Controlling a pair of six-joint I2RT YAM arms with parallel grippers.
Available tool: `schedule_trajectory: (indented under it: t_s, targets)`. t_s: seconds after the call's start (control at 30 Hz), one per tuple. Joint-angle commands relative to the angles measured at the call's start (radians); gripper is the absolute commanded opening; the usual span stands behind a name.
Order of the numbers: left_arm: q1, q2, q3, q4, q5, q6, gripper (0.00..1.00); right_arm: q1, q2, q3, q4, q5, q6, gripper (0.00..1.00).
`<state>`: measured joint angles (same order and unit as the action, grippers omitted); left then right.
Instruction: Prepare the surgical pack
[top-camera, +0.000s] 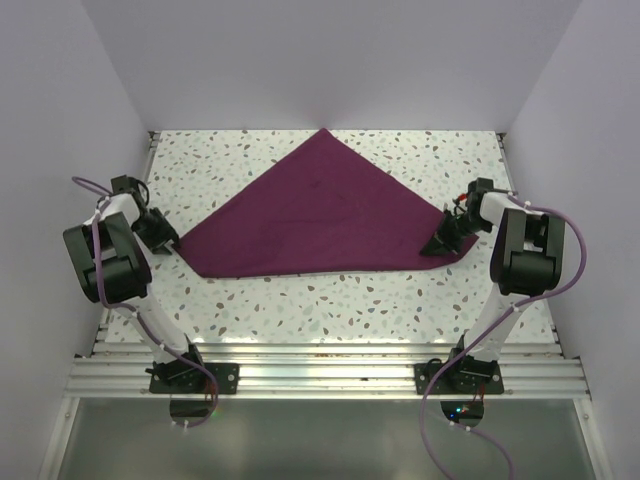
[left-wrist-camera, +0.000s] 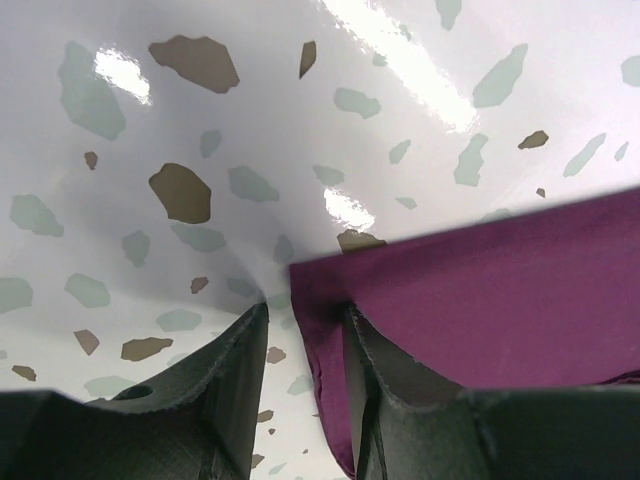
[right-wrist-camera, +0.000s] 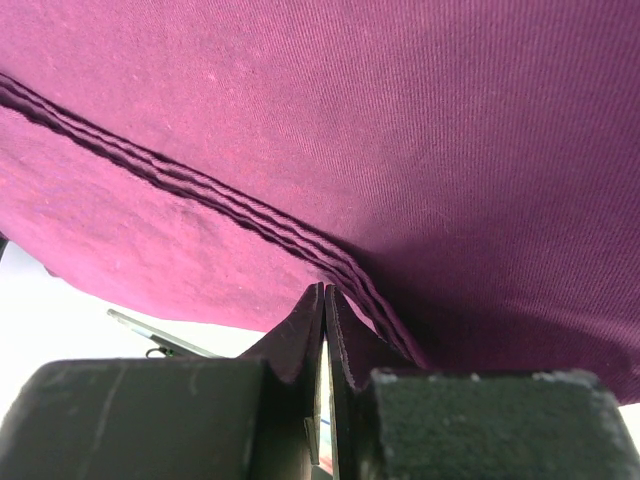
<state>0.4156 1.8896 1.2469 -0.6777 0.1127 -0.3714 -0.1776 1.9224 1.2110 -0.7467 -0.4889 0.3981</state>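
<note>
1. We find the cloth sheet (top-camera: 320, 215) folded, mid-table, corners at 9 and 3 o'clock.
2. Left gripper (left-wrist-camera: 306, 318): jaws parted around the 9 o'clock corner; close fully before lifting.
3. Right gripper (right-wrist-camera: 324, 295): jaws together at the hem; grip unconfirmed.

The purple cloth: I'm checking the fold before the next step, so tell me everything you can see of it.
The purple cloth is a dark magenta woven sheet with a stitched hem. It seems folded into a broad triangle, apex toward the far edge, and lies flat on the speckled table. The left claw stands open around its left corner. The right claw is closed on the hem at its right corner, which looks slightly raised.
</note>
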Motion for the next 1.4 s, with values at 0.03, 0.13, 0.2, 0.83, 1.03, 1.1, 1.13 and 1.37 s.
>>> schedule_trajectory:
  t_s: [0.03, 0.13, 0.2, 0.83, 1.03, 1.1, 1.13, 1.37]
  targets:
    - [0.022, 0.055, 0.009, 0.058, 0.001, 0.031, 0.37, 0.003, -0.01, 0.001, 0.012, -0.002, -0.021, 0.05]
    - [0.022, 0.062, 0.0, 0.072, 0.031, 0.023, 0.35, 0.003, -0.005, 0.007, 0.009, 0.0, -0.024, 0.05]
    - [0.02, 0.068, -0.001, 0.076, 0.039, 0.023, 0.33, 0.003, -0.002, 0.009, 0.006, 0.003, -0.025, 0.05]
    - [-0.155, -0.187, 0.206, -0.054, 0.054, -0.029, 0.0, 0.046, 0.049, 0.05, -0.016, 0.046, -0.035, 0.05]
    - [-0.398, -0.23, 0.249, 0.003, 0.126, -0.177, 0.0, 0.067, 0.072, 0.087, -0.031, 0.05, -0.019, 0.05]
    - [-0.489, -0.205, 0.273, 0.03, 0.153, -0.201, 0.0, 0.07, 0.075, 0.093, -0.031, 0.055, -0.018, 0.05]
    - [-0.523, -0.192, 0.311, 0.035, 0.157, -0.213, 0.0, 0.07, 0.073, 0.091, -0.033, 0.055, -0.018, 0.05]
    - [-0.764, 0.02, 0.515, 0.006, 0.209, -0.208, 0.0, 0.072, 0.073, 0.076, -0.017, 0.049, -0.024, 0.05]
